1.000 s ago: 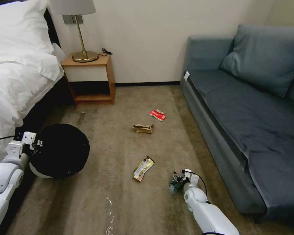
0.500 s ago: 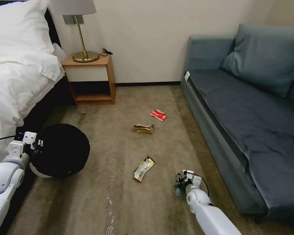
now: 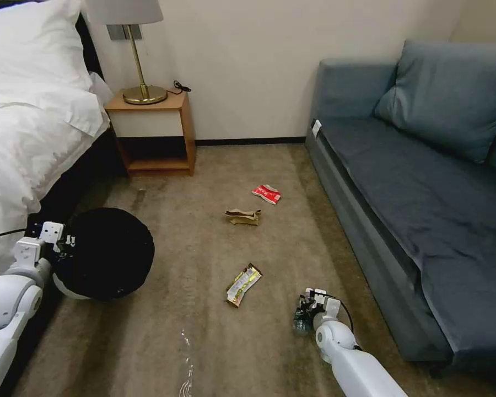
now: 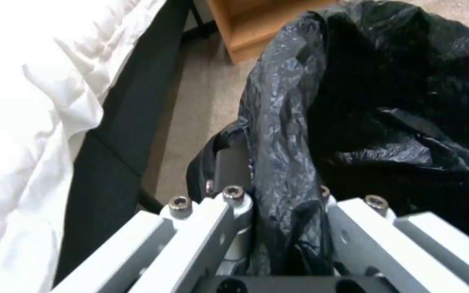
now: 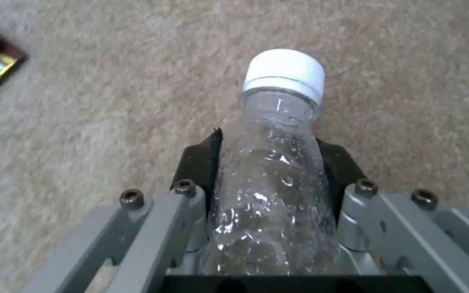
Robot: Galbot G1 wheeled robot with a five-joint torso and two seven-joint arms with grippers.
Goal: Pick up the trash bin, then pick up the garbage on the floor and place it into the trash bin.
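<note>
Two grips are in place at once. Nearest, at the lower right of the head view, the right gripper [image 3: 304, 310] pinches the bottle [image 3: 300, 318] just above the carpet. The right wrist view shows what the head view cannot: pads pressed on both sides of the clear shoulder below the white cap [image 5: 285, 73], droplets inside. I judge it light, thin-walled and slick, likely to dent or twist if squeezed hard, so a hold low on the neck, as here, suits it.

At the lower left of the head view, the left gripper [image 3: 60, 242] holds the trash bin [image 3: 106, 253] beside the bed [image 3: 22, 138]. In the left wrist view its fingers [image 4: 234, 203] are closed on the rim with the black bag [image 4: 289, 134] folded over it. The bin looks light but bulky, and the crinkly film could slip, so the rigid rim is the place to clamp.

Farther up the middle of the frame lie the yellow-black wrapper [image 3: 242, 284], then the brown paper wrapper [image 3: 242, 216], then the red-and-white packet [image 3: 266, 194]. All look flat, soft and nearly weightless, best pinched at a raised edge.
</note>
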